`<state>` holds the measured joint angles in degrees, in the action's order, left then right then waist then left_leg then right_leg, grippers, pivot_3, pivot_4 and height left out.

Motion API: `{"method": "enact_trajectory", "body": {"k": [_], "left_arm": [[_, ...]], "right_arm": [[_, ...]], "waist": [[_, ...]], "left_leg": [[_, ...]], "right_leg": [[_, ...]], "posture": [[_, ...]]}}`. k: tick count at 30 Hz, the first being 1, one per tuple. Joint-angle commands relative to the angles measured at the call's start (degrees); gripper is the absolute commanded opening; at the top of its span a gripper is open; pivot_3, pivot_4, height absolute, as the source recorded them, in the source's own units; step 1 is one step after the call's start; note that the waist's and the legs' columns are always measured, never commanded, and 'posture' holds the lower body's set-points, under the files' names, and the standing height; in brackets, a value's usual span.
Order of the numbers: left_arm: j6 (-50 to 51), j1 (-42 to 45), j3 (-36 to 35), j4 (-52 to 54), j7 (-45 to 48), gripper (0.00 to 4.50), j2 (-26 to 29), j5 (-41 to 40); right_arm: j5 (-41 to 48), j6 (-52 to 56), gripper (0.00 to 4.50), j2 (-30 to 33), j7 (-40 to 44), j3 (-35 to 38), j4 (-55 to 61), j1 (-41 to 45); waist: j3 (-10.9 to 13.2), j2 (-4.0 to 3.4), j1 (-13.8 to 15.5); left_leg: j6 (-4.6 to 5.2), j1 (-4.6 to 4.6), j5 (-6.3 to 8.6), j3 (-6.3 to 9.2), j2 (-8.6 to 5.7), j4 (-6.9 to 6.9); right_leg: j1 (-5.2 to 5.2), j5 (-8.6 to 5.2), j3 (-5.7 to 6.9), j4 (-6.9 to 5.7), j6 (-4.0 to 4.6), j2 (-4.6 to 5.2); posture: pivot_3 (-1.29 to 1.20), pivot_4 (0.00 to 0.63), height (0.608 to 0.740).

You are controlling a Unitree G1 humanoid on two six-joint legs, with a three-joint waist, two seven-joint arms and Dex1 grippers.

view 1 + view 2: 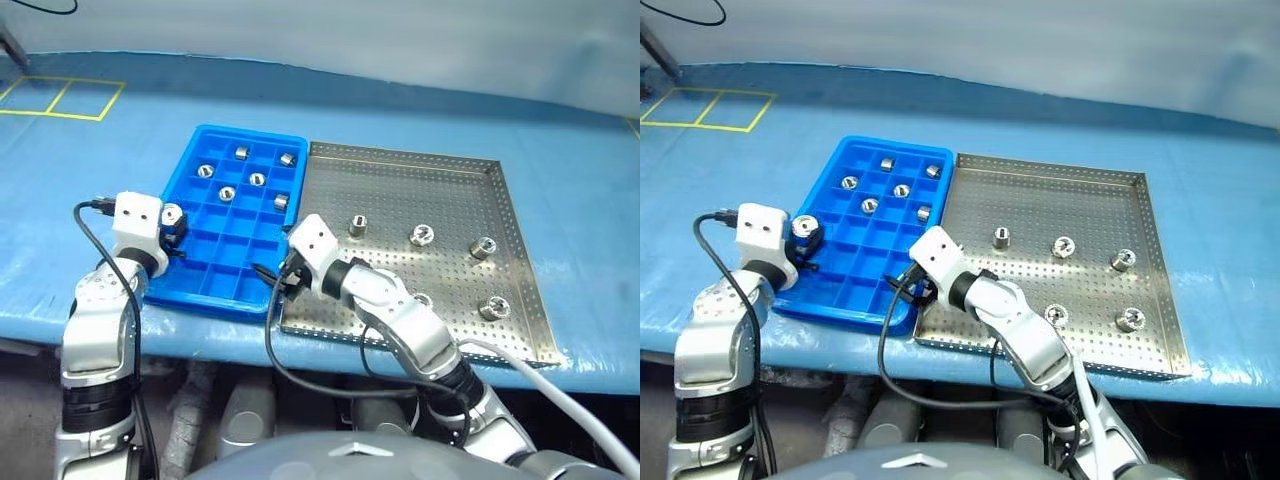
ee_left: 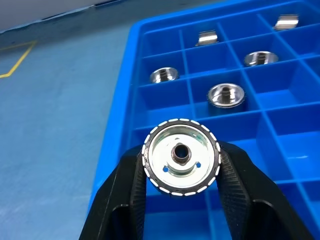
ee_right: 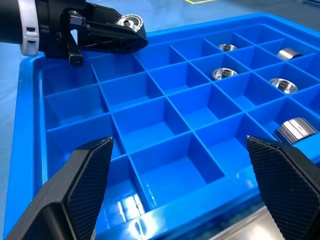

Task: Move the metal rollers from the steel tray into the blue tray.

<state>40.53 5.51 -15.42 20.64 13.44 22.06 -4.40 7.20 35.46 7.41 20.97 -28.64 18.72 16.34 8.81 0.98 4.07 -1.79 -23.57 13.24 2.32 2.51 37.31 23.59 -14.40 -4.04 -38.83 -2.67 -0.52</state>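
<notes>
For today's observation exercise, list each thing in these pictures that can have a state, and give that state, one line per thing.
Left gripper: shut on a roller, over the blue tray's left edge.
Right gripper: open, nothing between its fingers, at the blue tray's near edge.
Blue tray: six rollers in its far compartments, near compartments unfilled.
Steel tray: five rollers lying apart on it.

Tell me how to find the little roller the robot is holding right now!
Find the blue tray lying left of the steel tray. At its left edge, the left gripper pinches one metal roller above the compartments. The other rollers all rest loose in trays; this one sits between two black fingers.
</notes>
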Motion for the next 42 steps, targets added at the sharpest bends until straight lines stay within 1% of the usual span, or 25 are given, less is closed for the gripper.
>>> {"method": "enact_trajectory", "body": {"k": [1, 7, 14, 18, 25, 32, 34, 36, 38, 42], "left_arm": [[-2.2, 1.6, -2.0, -0.4, -3.2, 1.71, -0.1, 1.0], [-5.5, 7.5, 0.1, -6.5, -3.5, 1.71, 0.6, 0.7], [-7.6, 12.9, 3.9, -14.1, -2.9, 1.71, 0.9, 1.7], [-6.1, 12.9, 5.0, -14.7, -2.9, 1.71, 1.4, 2.2], [-1.3, 9.9, 5.2, -13.1, -3.7, 1.71, 2.9, 3.3], [4.3, 8.6, 5.3, -9.9, -4.5, 1.71, 4.1, 4.0], [4.9, 8.5, 5.8, -9.6, -3.8, 2.44, 4.6, 4.3], [4.0, 9.1, 6.1, -8.9, -4.2, 2.96, 4.1, 4.5], [1.6, 10.5, 5.6, -8.2, -4.3, 3.47, 2.5, 3.2], [-8.8, 15.7, 9.1, -8.3, 4.4, 3.47, -1.0, -3.0]], "right_arm": [[0.0, -1.6, 4.5, -0.8, 0.3, 1.0, 1.2, 0.1], [0.0, -1.3, 4.5, -1.1, -0.1, 1.2, 2.4, -1.1], [-0.3, -0.9, 4.5, -1.2, -0.8, 1.6, 3.5, -2.4], [-0.4, -0.7, 4.5, -1.3, -1.7, 1.9, 4.3, -3.2], [-0.4, -0.2, 4.5, -1.3, -2.8, 2.5, 5.5, -4.7], [-0.4, -0.3, 4.5, -1.5, -3.1, 2.6, 5.5, -4.9], [-0.5, -0.4, 4.5, -1.6, -3.1, 2.6, 5.4, -4.9], [-0.5, -0.4, 4.5, -1.6, -3.1, 2.5, 5.4, -4.9], [-0.5, -0.5, 4.5, -1.5, -3.0, 2.7, 5.5, -4.8], [0.4, 0.3, 4.5, 0.0, -2.5, 4.7, 9.6, -5.9]], "waist": [[0.0, 0.0, 0.2], [0.0, 0.01, 0.3], [0.0, 0.01, -0.7], [0.0, 0.02, -1.8], [0.0, 0.01, -3.1], [0.0, 0.01, -3.4], [0.0, 0.01, -3.5], [0.0, 0.01, -3.4], [0.0, 0.01, -3.4], [0.0, 0.06, -2.6]], "left_leg": [[-0.02, 0.02, -0.01, 0.0, 0.0, 0.0], [-0.08, 0.01, -0.06, 0.07, 0.02, -0.01], [-0.08, 0.0, -0.06, 0.06, 0.01, -0.06], [-0.08, -0.03, -0.06, 0.07, 0.01, -0.09], [-0.08, -0.01, -0.06, 0.08, 0.03, -0.1], [-0.09, 0.0, -0.06, 0.08, 0.04, -0.1], [-0.09, 0.01, -0.06, 0.07, 0.05, -0.1], [-0.09, 0.02, -0.06, 0.08, 0.05, -0.11], [-0.1, 0.04, -0.06, 0.08, 0.05, -0.11], [-0.13, -0.09, -0.08, 0.18, 0.0, -0.01]], "right_leg": [[-0.01, -0.01, 0.0, -0.01, -0.02, 0.0], [0.0, -0.01, 0.08, -0.03, -0.01, -0.04], [0.03, 0.1, 0.07, -0.02, 0.16, -0.04], [0.05, 0.1, 0.07, -0.01, 0.18, -0.04], [0.05, 0.09, 0.07, -0.02, 0.16, -0.04], [0.05, 0.03, 0.06, -0.02, 0.06, -0.05], [0.05, 0.02, 0.06, -0.02, 0.05, -0.06], [0.05, 0.0, 0.06, -0.03, 0.04, -0.06], [0.04, -0.02, 0.06, -0.05, 0.01, -0.06], [0.04, 0.0, 0.16, -0.04, 0.03, -0.02]], "posture": [[0.25, 0.15, 0.74], [0.21, 0.15, 0.74], [0.16, 0.15, 0.74], [0.13, 0.15, 0.74], [0.12, 0.15, 0.74], [0.12, 0.15, 0.74], [0.13, 0.15, 0.74], [0.12, 0.15, 0.74], [0.11, 0.15, 0.74], [0.08, 0.15, 0.74]]}}
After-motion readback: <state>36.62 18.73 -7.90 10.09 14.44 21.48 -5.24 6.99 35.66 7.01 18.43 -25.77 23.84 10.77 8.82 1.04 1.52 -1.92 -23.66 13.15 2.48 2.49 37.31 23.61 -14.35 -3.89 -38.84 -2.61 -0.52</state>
